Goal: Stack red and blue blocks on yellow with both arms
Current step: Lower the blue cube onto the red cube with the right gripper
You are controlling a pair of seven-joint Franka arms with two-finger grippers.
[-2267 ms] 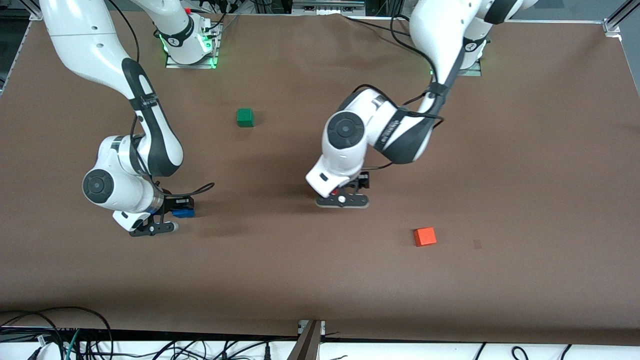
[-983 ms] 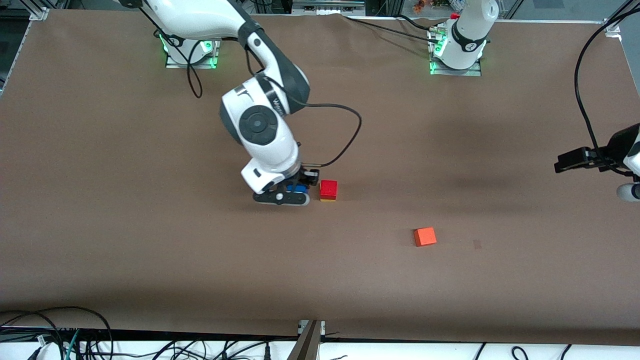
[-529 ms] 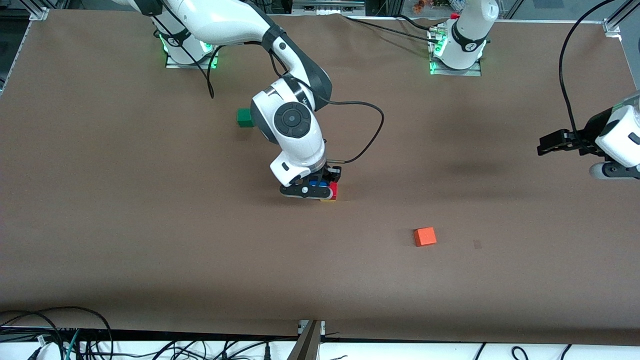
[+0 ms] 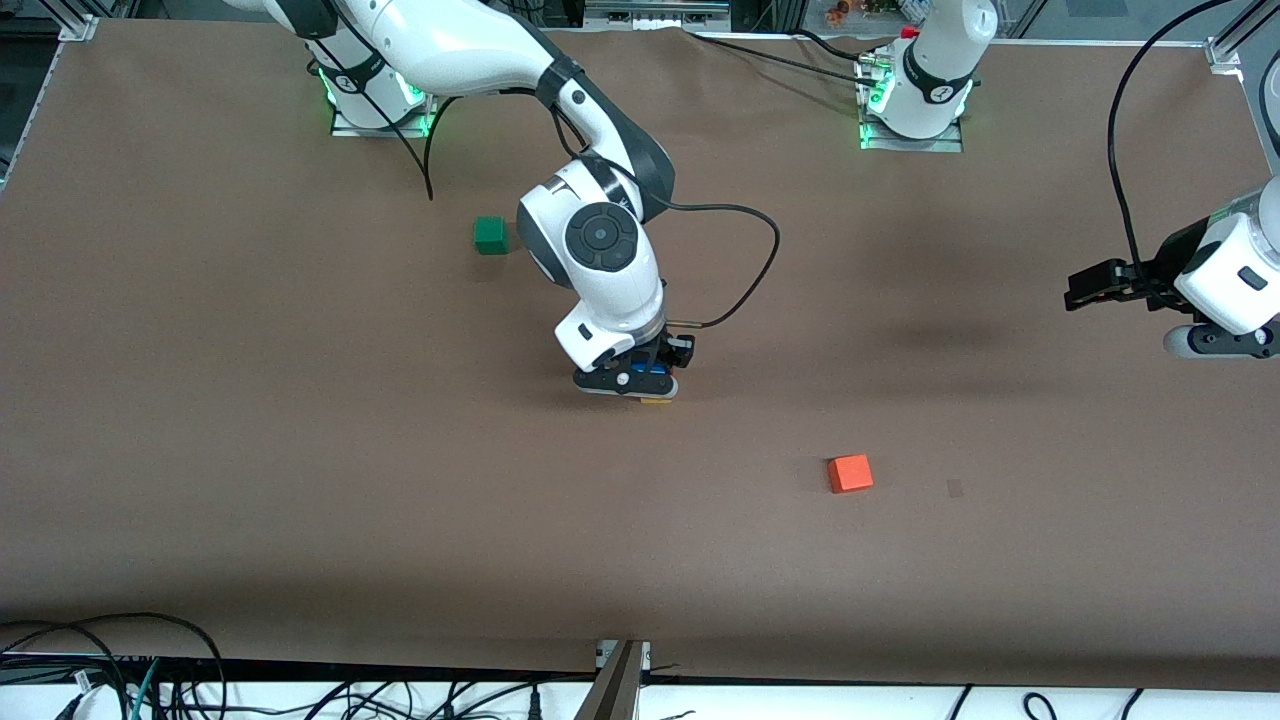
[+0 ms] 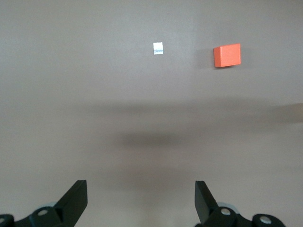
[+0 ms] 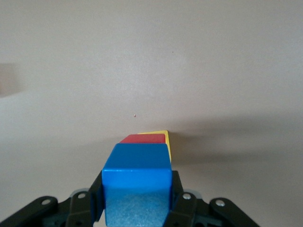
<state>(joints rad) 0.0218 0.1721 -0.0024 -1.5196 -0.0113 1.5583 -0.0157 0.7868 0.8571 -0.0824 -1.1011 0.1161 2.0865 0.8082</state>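
Two cubes already stacked near the table's [image 4: 300,450] middle: red block [image 6: 143,138] on yellow [image 6: 166,140]. Right gripper [image 4: 640,378] over that stack, jaws clamped on the blue block [image 6: 137,182], held just above red for placing. Left gripper [image 4: 1090,283] parked high toward its own end of the table, jaws spread wide and empty, waiting clear. Orange cube [image 4: 850,473] nearer the camera than the stack, green cube [image 4: 490,235] farther.

Blue block [image 6: 137,182] hides most of red block [image 6: 143,138].
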